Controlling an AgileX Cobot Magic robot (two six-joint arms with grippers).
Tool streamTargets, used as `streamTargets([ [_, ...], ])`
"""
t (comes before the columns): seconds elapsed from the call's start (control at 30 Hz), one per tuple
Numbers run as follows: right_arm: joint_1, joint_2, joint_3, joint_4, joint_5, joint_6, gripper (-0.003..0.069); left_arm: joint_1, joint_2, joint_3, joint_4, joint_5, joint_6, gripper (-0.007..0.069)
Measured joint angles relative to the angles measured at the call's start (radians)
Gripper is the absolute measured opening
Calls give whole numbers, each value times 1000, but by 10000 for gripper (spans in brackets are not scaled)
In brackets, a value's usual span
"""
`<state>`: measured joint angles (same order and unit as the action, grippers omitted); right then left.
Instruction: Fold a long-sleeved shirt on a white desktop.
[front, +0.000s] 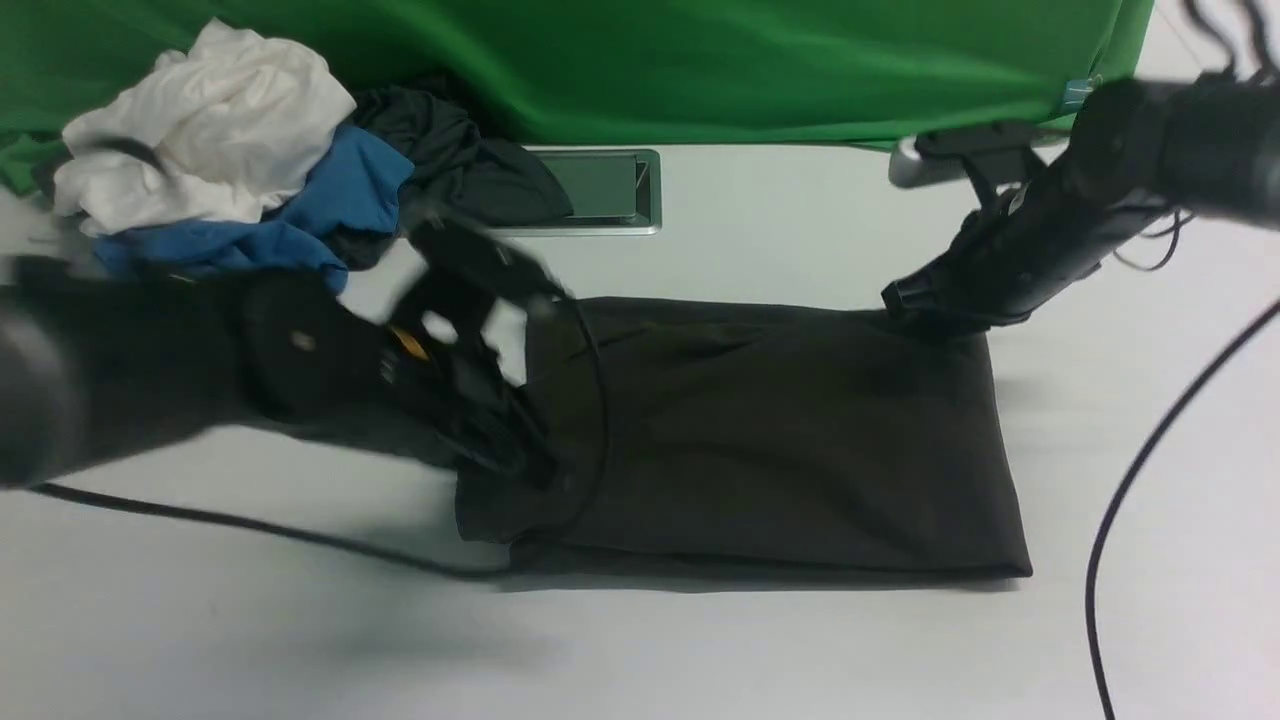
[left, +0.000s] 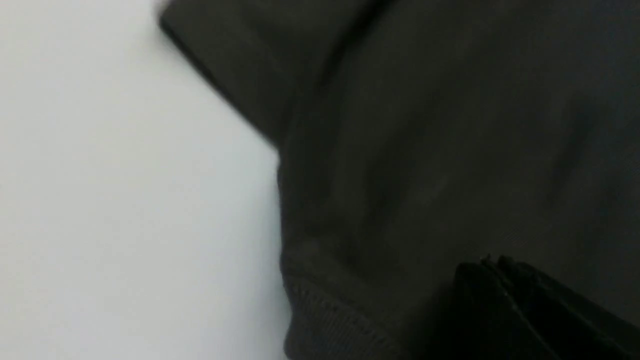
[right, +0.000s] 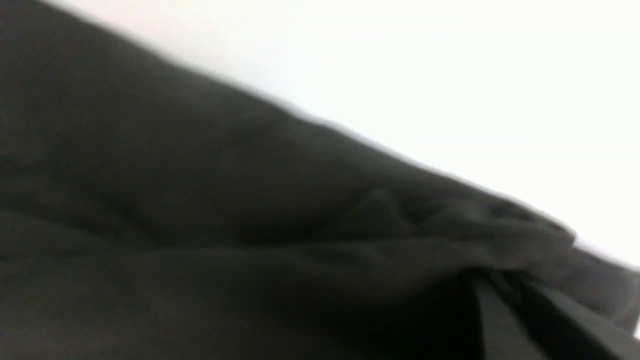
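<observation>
Front view, shirt: long-sleeved shirt (front: 780, 440), black-brown, lies folded into a broad rectangle on the white desktop (front: 700, 650), spanning the stretch between the two pincers.
Front view, left gripper: left gripper (front: 520, 465) sits low over the shirt's left edge, blurred; its jaws are closed, and whether cloth lies between them cannot be told from this side.
Front view, right gripper: right gripper (front: 915, 305) presses down at the shirt's far right corner, fingers drawn together on the cloth there.
Front view, surroundings: cable hatch (front: 605, 190) is set in the desktop beyond the left gripper; white garment (front: 210, 130), blue garment (front: 320, 215) and dark grey garment (front: 450, 160) are heaped together further to that gripper's left; green backdrop (front: 700, 60) hangs behind all of it.
Left wrist view: closed fingertips (left: 505, 300) hover above the shirt (left: 425, 150); a ribbed hem edge runs just beside them, with bare desktop (left: 125, 200) past that edge.
Right wrist view: fingers (right: 500, 320) meet with a bunched ridge of shirt (right: 250, 200) gathered at their tips; bare desktop (right: 450, 75) lies beyond the cloth's edge; picture is soft.
</observation>
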<state>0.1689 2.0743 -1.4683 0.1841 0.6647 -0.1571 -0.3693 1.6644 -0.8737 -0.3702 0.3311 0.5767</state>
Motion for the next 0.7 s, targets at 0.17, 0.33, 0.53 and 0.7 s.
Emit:
streamTargets([
  [0.17, -8, 36, -44, 7, 10, -5, 69, 0, 90, -3, 58, -29, 1, 17],
  [0.33, -8, -20, -76, 0, 68, -16, 68, 0, 48, -27, 111, -22, 1, 17],
  [0.53, -10, -291, -67, -6, 167, -22, 68, 1, -220, -70, 119, -7, -31, 17],
  [0.7, -10, -597, 90, -19, 207, -11, 67, 1, -554, -11, 115, -42, -60, 17],
])
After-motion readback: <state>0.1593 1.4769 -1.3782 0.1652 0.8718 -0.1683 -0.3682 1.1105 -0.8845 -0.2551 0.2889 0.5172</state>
